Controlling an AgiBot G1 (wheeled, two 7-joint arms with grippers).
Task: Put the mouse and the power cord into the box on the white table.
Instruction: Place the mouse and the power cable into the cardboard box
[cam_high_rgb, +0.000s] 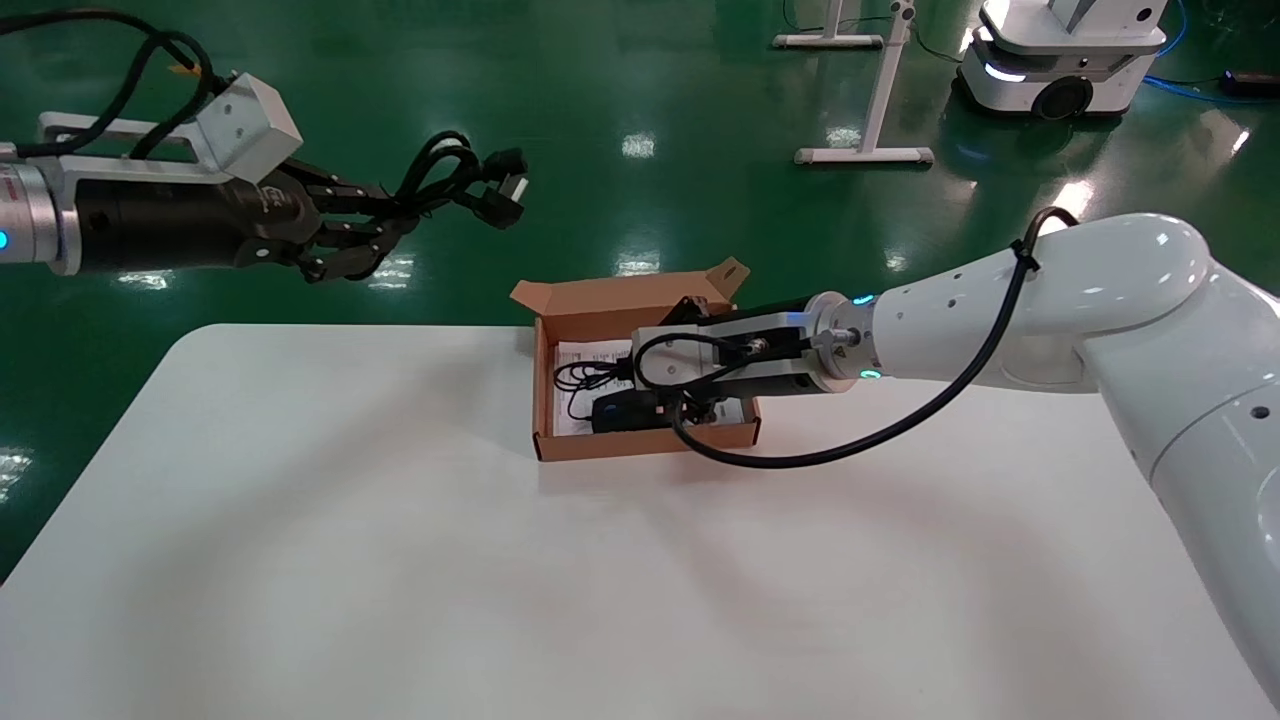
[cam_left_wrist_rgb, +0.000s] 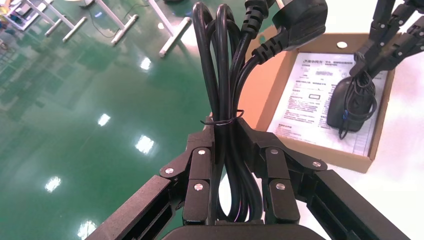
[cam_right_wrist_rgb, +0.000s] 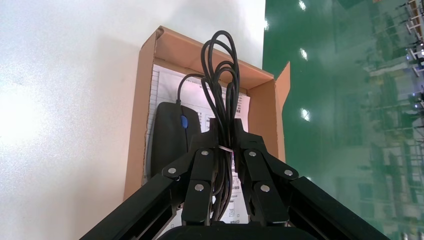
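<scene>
The sheet in the 1 box (cam_high_rgb: 640, 445) bore print too small to read. The right gripper (cam_right_wrist_rgb: 224, 150) clamped the bundled cable of the 1 mouse (cam_right_wrist_rgb: 169, 135) inside that box at the tabletop's (cam_high_rgb: 400, 560) far edge. The left gripper (cam_left_wrist_rgb: 231, 150) gripped the 1 power cord (cam_left_wrist_rgb: 222, 75) aloft, left of the box, beyond the tabletop.

glossy green floor (cam_high_rgb: 640, 90) with white stand legs (cam_high_rgb: 865, 155).

black mouse (cam_right_wrist_rgb: 169, 137) lies on the open cardboard box's (cam_high_rgb: 560, 300) sheet; bundled power cord (cam_left_wrist_rgb: 225, 90) hangs aloft.
</scene>
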